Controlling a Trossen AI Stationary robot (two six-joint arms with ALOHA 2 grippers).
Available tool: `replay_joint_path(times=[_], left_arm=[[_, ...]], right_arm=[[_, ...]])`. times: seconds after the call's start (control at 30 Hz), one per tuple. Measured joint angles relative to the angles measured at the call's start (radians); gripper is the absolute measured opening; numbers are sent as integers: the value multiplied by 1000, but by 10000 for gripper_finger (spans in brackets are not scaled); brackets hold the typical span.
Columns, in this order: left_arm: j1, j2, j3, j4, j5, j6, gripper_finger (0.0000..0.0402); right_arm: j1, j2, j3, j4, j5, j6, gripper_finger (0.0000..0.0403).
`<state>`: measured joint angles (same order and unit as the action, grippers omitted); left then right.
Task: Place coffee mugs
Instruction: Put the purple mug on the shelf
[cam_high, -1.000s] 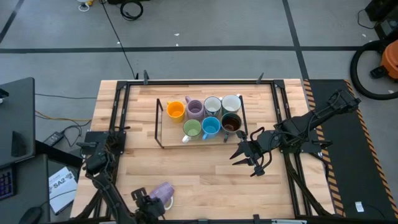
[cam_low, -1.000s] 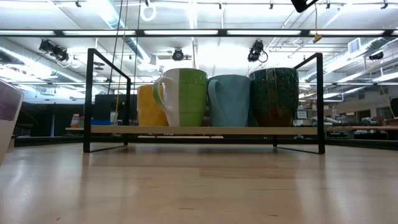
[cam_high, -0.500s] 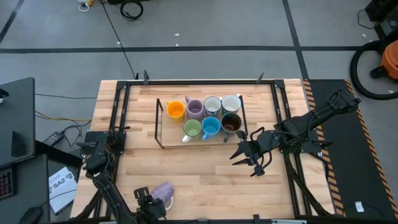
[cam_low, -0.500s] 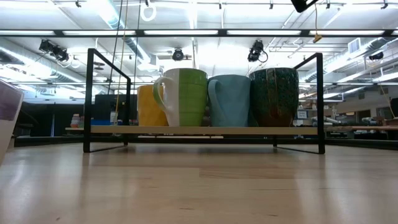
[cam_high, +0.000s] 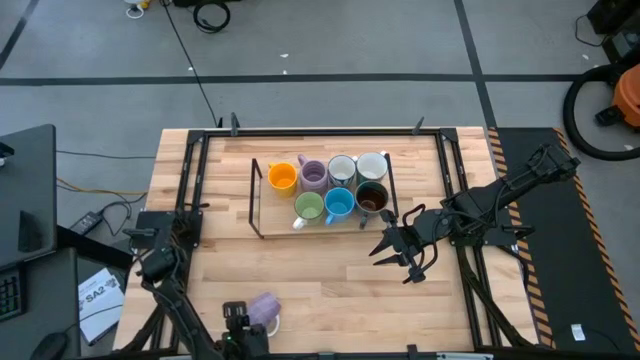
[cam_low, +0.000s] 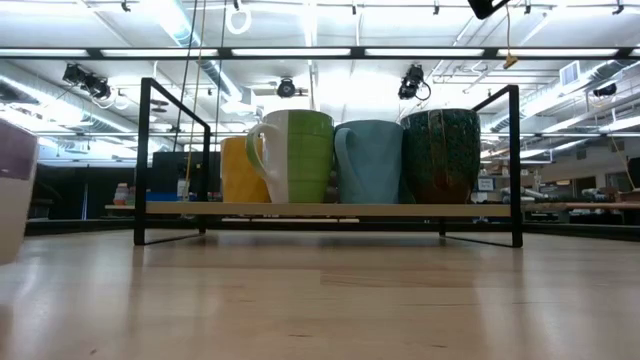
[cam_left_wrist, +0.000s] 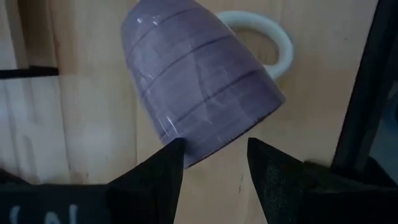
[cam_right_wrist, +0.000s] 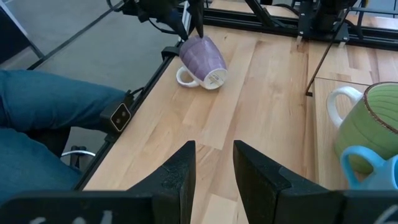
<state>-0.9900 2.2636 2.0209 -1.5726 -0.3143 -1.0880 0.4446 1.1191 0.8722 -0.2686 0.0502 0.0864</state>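
Seven mugs stand in the black wire rack (cam_high: 256, 200) at the table's middle: orange (cam_high: 282, 177), lilac (cam_high: 313, 175), two pale ones behind, green (cam_high: 309, 208), bright blue (cam_high: 339, 204) and dark glazed (cam_high: 371, 197). The second lilac mug (cam_high: 264, 307), with a white handle, sits tilted near the table's near edge, left of centre. My left gripper (cam_high: 238, 318) is at that mug and part open. My right gripper (cam_high: 395, 246) hovers open, right of the rack and clear of the mugs. My left gripper is at the lilac mug's wide end (cam_left_wrist: 208, 146), with one finger (cam_left_wrist: 165, 165) on either side of that end's edge. The fingers come from above, slanting down. The mug is tilted, base (cam_right_wrist: 214, 78) and handle (cam_right_wrist: 185, 77) low by the table. Whether a finger is inside is hidden.
Black frame rails (cam_high: 190, 180) run along the table's left, right and far edges. Bare wood lies between the rack and the near edge. A person's legs in blue trousers (cam_right_wrist: 43, 118) show beside the table in the right wrist view.
My left gripper has shifted a little toward the table's right at the near edge and turned slightly. The lilac mug at it has tipped: in the low view it leaned before and now stands nearly straight. My right arm has kept still.
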Motion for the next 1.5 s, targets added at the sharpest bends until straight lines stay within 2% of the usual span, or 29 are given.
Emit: replay_joint_path(times=[0.27,0.43,0.8,1.23,1.37,1.5], left_arm=[[27,16,0,2,-113,11,183],[61,17,0,2,-118,18,183],[107,80,0,1,-157,179,183],[188,108,0,11,-208,127,182],[206,108,0,27,-207,130,160],[215,108,0,33,-209,131,112]], right_arm=[[0,0,0,6,0,0,113],[0,0,0,6,0,0,113],[0,0,0,6,0,0,113],[0,0,0,6,0,0,113],[0,0,0,6,0,0,113],[0,0,0,6,0,0,113]])
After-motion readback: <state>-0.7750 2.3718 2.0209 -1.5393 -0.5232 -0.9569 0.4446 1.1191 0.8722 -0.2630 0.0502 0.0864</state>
